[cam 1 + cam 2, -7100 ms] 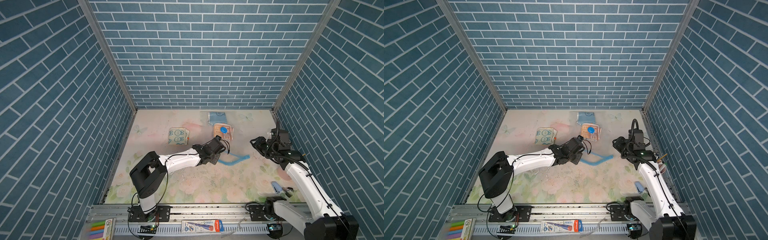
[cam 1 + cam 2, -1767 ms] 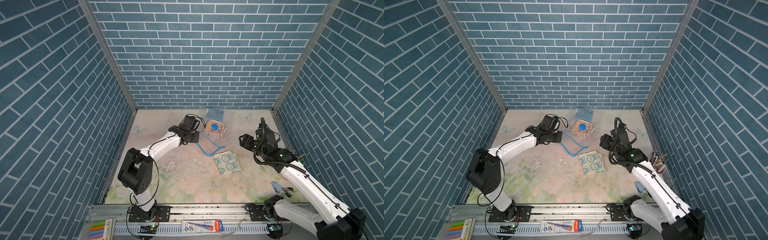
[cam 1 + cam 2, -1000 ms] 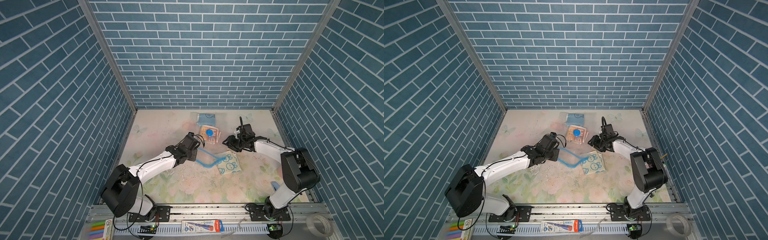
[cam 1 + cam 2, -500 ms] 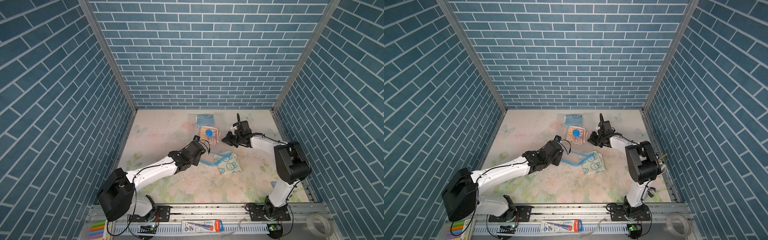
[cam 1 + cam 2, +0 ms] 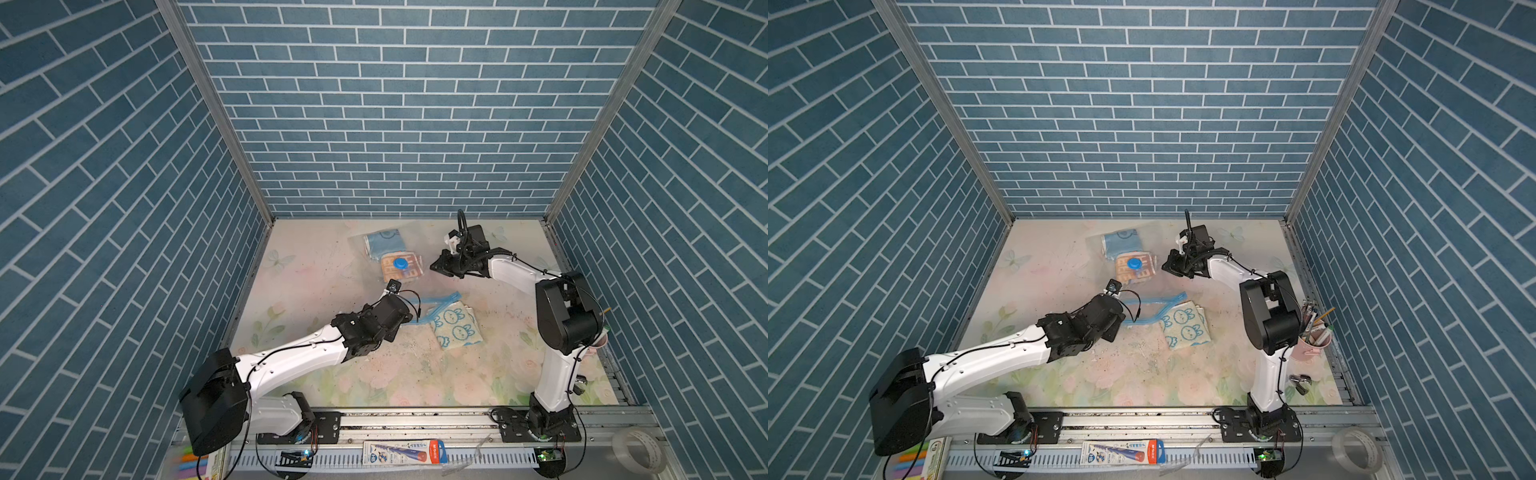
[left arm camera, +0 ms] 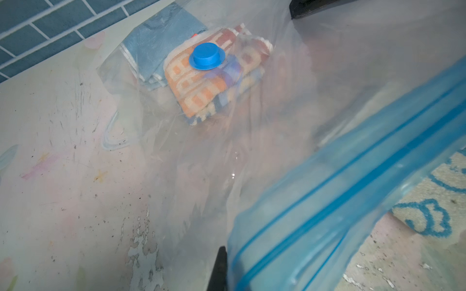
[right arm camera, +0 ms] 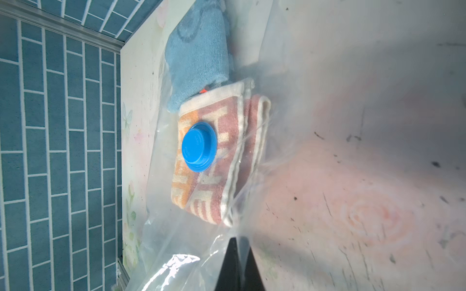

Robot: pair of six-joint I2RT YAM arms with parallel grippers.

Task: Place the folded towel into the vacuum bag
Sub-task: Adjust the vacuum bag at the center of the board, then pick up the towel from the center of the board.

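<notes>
Left gripper (image 5: 409, 319) clamps the zip strip (image 6: 353, 191) of the vacuum bag (image 6: 227, 151), propping its mouth. Right gripper (image 7: 237, 262) pinches the clear side taut. Bunny-print towel (image 5: 455, 326) lies alongside.

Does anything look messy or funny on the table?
Yes. The bunny towel lies outside the vacuum bag, by its blue zip strip, which is twisted instead of flat. The table has peeling paint and flakes.

Towels: three. The blue towel (image 5: 381, 243) and orange towel (image 5: 411, 272) lie ahead of the jaws of the right gripper (image 5: 434, 266). The bunny towel (image 5: 455, 328) lies beside the jaws of the left gripper (image 5: 409, 319). One vacuum bag (image 6: 252, 151), one valve cap (image 5: 400, 263), two grippers.
</notes>
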